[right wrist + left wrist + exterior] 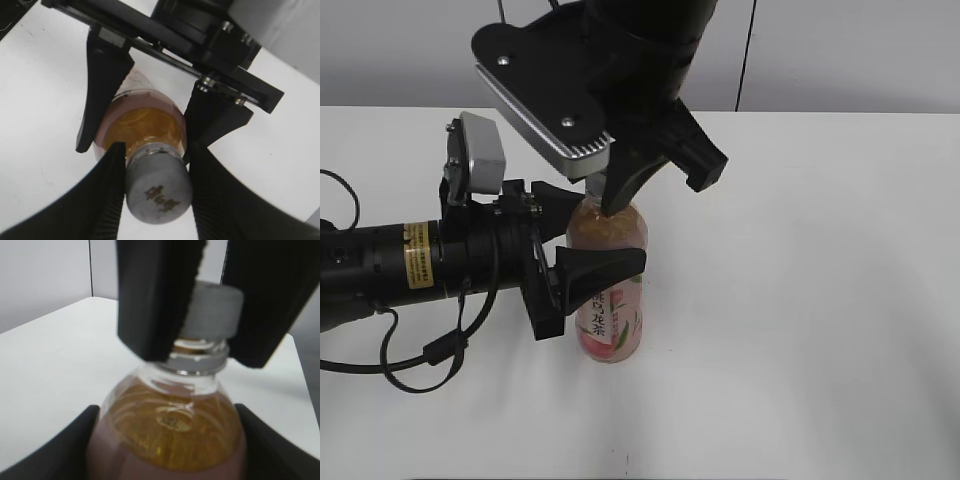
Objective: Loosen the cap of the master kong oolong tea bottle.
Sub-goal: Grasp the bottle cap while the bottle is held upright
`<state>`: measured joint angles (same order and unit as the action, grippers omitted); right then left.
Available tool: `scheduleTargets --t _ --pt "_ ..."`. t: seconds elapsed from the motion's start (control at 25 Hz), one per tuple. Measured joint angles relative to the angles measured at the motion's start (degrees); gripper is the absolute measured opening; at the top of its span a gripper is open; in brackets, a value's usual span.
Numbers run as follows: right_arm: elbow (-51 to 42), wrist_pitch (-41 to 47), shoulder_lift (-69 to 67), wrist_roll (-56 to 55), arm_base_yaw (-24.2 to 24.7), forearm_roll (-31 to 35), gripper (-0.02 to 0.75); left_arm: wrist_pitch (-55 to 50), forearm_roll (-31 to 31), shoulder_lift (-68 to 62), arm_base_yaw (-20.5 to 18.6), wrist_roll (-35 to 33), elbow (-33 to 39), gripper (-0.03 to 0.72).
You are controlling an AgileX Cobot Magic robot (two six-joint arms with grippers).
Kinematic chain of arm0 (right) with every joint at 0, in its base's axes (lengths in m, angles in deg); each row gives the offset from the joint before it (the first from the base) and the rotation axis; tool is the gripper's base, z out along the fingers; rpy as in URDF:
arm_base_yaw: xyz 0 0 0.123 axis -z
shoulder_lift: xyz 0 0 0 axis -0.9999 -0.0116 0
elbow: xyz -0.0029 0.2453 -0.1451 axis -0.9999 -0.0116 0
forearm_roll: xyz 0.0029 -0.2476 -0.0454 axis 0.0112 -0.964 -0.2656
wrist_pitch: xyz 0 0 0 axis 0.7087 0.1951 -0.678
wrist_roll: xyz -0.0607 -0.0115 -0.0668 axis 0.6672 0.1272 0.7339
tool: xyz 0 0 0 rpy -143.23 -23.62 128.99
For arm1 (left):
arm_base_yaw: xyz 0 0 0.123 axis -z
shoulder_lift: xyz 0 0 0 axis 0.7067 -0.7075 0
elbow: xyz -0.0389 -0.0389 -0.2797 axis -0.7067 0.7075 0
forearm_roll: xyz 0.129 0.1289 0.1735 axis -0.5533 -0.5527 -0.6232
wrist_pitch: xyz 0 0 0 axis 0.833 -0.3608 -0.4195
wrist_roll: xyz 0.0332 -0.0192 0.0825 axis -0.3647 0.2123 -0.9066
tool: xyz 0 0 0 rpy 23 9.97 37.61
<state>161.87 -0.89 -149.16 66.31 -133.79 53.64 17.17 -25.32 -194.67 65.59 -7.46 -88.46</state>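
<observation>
On the left of the exterior view the left arm lies low along the white table (820, 300), reaching in sideways, and the left gripper (582, 232) has its two black fingers closed against the sides of the master kong oolong tea bottle (612, 320), one behind the bottle's shoulder and one in front across the upper label. The left wrist view shows the same grip from close in: the dark fingers (55, 450) press the bottle's body on both sides just below the amber-filled shoulder. The bottle stands upright near the middle of the table, its pink peach label facing the camera. Above it the right arm comes down from the top of the frame, and the right gripper (620, 195) pinches the cap (159, 190) between its fingers. In the right wrist view the grey-white cap with a small dark mark on top sits squeezed between the two black fingers (105, 190), still seated on the clear threaded neck. To the right of the bottle the table is plain white.
</observation>
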Motion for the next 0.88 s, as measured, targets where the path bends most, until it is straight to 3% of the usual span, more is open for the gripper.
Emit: scheduleTargets --t 0.88 --pt "0.0 -0.5 0.0 -2.8 -0.1 -0.8 0.316 -0.1 0.3 0.0 0.0 0.3 0.0 0.465"
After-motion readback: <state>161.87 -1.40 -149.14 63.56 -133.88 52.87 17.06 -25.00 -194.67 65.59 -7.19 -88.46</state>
